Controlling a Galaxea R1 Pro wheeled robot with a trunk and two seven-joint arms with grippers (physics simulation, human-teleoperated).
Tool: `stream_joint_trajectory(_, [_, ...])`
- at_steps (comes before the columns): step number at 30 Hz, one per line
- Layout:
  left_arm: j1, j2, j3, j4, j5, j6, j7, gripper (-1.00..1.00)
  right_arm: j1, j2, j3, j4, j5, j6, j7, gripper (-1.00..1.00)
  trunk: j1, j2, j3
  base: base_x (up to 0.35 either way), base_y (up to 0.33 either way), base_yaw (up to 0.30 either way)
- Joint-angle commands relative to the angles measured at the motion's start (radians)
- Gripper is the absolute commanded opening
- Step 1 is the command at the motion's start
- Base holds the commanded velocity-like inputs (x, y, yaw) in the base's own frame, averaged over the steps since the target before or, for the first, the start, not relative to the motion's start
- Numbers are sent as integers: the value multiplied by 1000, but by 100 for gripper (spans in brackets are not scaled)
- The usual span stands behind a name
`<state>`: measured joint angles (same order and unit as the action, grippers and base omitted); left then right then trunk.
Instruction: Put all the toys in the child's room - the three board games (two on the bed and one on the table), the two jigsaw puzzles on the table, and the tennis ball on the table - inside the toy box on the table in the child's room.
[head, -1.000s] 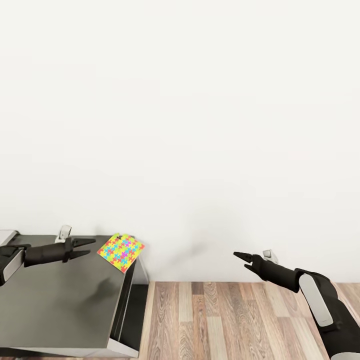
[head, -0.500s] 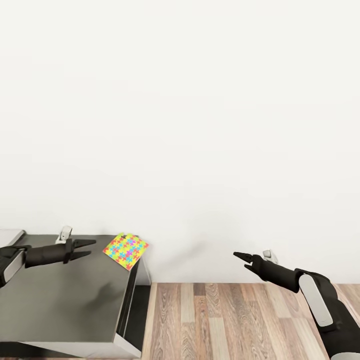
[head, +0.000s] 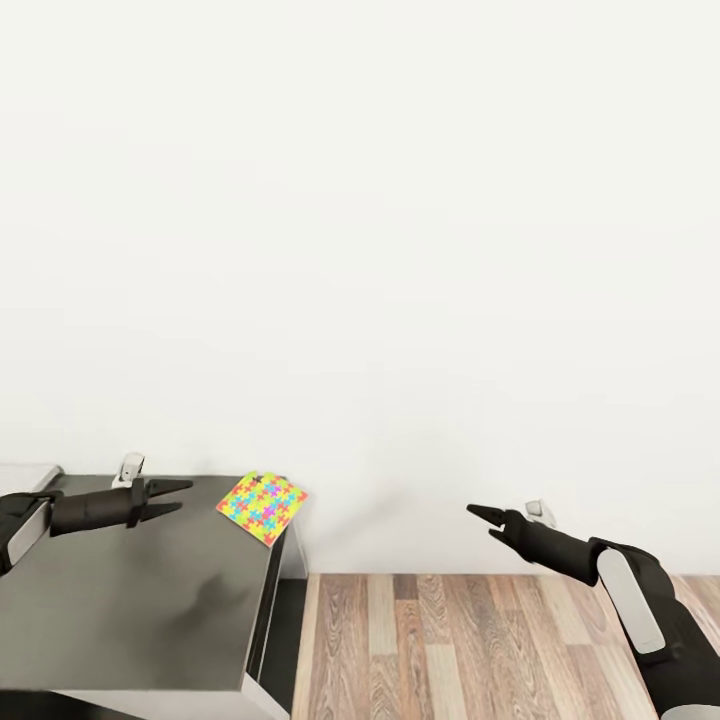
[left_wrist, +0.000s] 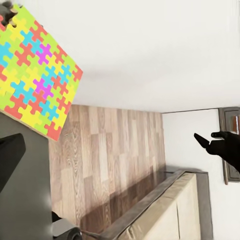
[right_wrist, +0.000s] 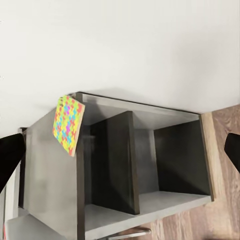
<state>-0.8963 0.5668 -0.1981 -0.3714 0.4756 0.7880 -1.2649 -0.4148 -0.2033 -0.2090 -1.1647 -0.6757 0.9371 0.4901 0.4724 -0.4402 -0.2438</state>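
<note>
One puzzle in sight: a jigsaw puzzle (head: 262, 506), many-coloured, lies at the far right corner of the grey table (head: 120, 610), one corner jutting past the edge, close to the white wall (head: 400, 250).
Same puzzle, wrist views: flat on the tabletop (left_wrist: 37, 75); seen from the side it hangs over open shelf compartments (right_wrist: 68, 124).
Left gripper (head: 172, 497): hovers above the table, just short of the puzzle, fingers slightly apart, holding nothing.
Right gripper (head: 480, 518): held out over the wooden floor (head: 450, 640), well apart from the table, tips wide apart, nothing between them.
Toy box: not identifiable here; a pale object (head: 30, 478) at the table's far left edge is too cropped to name.
Step in hand (judged): moving the base with both arms held still.
Advice: bring the base nearer first; approach low and level; use the overhanging corner so one finger slips beneath and one above.
Risk: a push from the side could slide the thin piece off the corner to the floor.
</note>
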Motion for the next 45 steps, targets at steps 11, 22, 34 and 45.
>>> stream_joint_trajectory(11, [-1,-3,-3,0,7,8,-2,100,0,-13,-11,-2,7,-10,120,100,1,-2,16,0,127,0])
stream_joint_trajectory(22, [-1,-3,-2,0,8,8,-2,100,1,-13,-12,0,13,-13,140,100,1,-2,35,0,42,0])
stream_joint_trajectory(34, [-1,-4,1,-7,8,12,-12,100,1,-12,-12,0,13,-14,139,100,1,-2,55,0,1,0])
stream_joint_trajectory(45, [-1,-2,-2,-6,6,12,-80,100,1,-7,-11,2,13,-14,135,100,12,-23,59,0,0,15])
